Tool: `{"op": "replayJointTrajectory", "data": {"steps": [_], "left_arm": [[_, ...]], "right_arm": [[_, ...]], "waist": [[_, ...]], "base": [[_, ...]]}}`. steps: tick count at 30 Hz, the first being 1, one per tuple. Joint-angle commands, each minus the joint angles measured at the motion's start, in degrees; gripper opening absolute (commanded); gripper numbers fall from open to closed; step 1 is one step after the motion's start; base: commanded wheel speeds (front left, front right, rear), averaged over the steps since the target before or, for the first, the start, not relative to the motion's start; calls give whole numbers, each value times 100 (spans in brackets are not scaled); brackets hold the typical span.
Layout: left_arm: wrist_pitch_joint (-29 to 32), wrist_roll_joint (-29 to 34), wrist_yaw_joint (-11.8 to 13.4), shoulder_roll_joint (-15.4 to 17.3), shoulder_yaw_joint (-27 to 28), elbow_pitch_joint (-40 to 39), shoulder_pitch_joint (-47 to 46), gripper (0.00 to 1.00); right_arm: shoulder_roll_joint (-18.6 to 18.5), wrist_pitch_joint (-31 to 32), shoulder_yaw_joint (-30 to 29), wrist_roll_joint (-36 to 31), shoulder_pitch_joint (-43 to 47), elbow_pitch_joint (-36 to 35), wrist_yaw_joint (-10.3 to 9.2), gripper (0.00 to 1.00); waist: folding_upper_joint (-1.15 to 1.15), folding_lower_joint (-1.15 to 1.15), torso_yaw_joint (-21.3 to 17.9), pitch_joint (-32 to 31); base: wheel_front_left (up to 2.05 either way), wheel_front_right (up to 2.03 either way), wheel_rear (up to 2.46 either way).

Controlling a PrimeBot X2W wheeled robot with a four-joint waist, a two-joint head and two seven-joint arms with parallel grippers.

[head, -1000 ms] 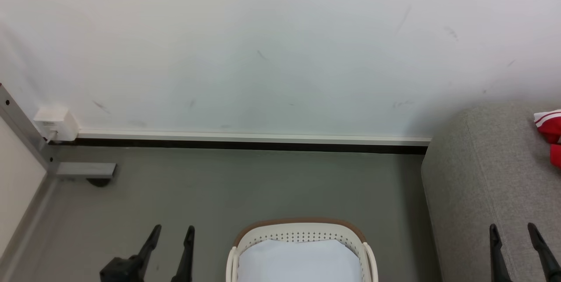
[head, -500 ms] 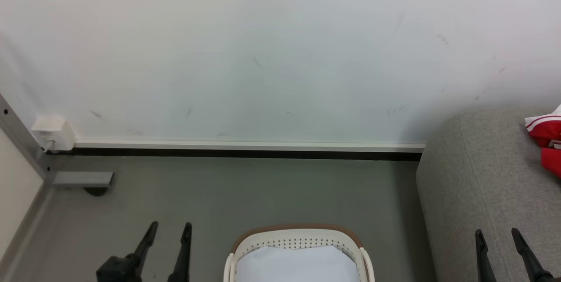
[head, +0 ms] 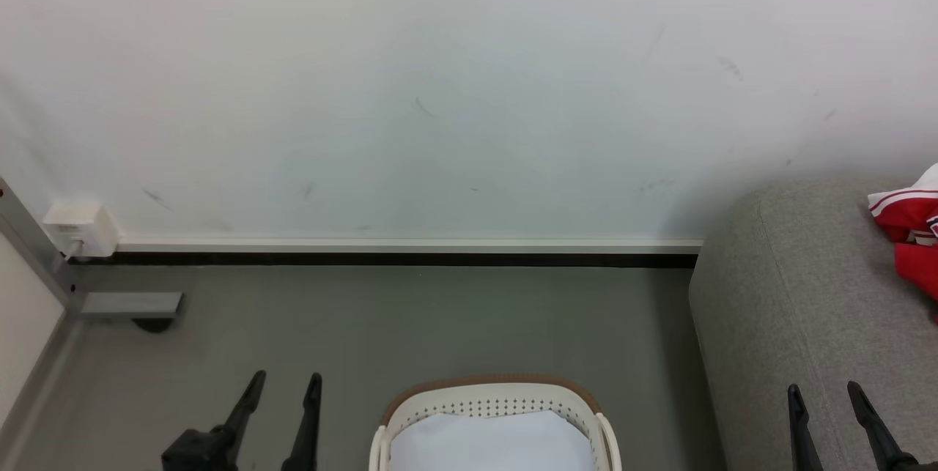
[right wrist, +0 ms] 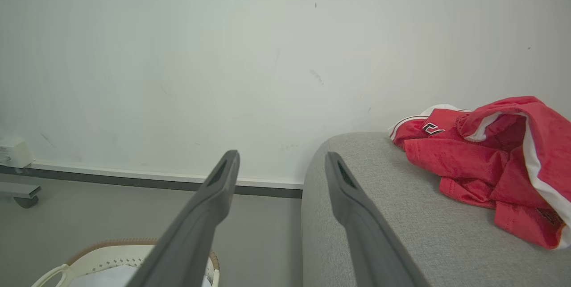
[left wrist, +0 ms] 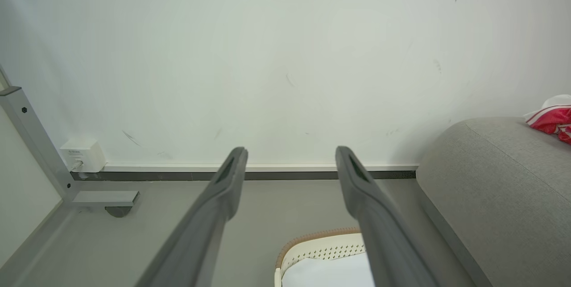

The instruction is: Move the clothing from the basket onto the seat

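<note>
The red clothing point(right wrist: 495, 162) with white trim and a number print lies crumpled on the grey seat point(right wrist: 392, 229); it also shows at the right edge of the head view, clothing point(head: 909, 236) on the seat point(head: 799, 310). The cream basket point(head: 492, 401) stands on the floor at bottom centre, with a pale white sheet point(head: 491, 442) inside. My left gripper point(head: 284, 383) hangs open left of the basket. My right gripper point(head: 822, 390) is open over the seat's front edge. Both hold nothing, as the left gripper point(left wrist: 290, 155) and right gripper point(right wrist: 281, 157) show in their wrist views.
A white wall with a dark baseboard point(head: 403, 258) runs behind. At the left stand a grey metal frame leg with a caster point(head: 139, 310) and a white wall box point(head: 77, 229). Grey floor point(head: 410, 324) lies between the basket and the wall.
The whole head view has drifted a little left and down, so the camera has moved. Both grippers stay open in the same poses; the clothing and basket lie as before.
</note>
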Motion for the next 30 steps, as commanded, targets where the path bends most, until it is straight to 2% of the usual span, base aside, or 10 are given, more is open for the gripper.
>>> {"op": "replayJointTrajectory", "data": {"steps": [1, 7, 8, 14, 30], "left_arm": [[-2, 70, -22, -13, 45, 14, 55, 100], [-2, 106, -149, -72, 83, 33, 32, 100], [0, 60, -146, -58, 73, 22, 0, 0], [34, -28, -155, -126, 72, 225, 74, 0], [488, -1737, -225, -206, 351, 165, -60, 0]], "right_arm": [[6, -18, -7, 19, -14, 3, -14, 100], [5, -19, -17, 29, -31, -5, -14, 100], [1, 0, -9, 2, -1, -2, 0, 0], [37, 71, -21, 90, 48, 217, 1, 0], [25, 509, -44, 1913, -172, 200, -1, 0]], "waist": [[0, 0, -6, 1], [0, 0, -15, 10], [0, 0, -16, 9], [0, 0, -18, 12], [0, 0, -37, 41]], "base": [[0, 0, 0], [0, 0, 0], [0, 0, 0], [0, 0, 0], [0, 0, 0]]}}
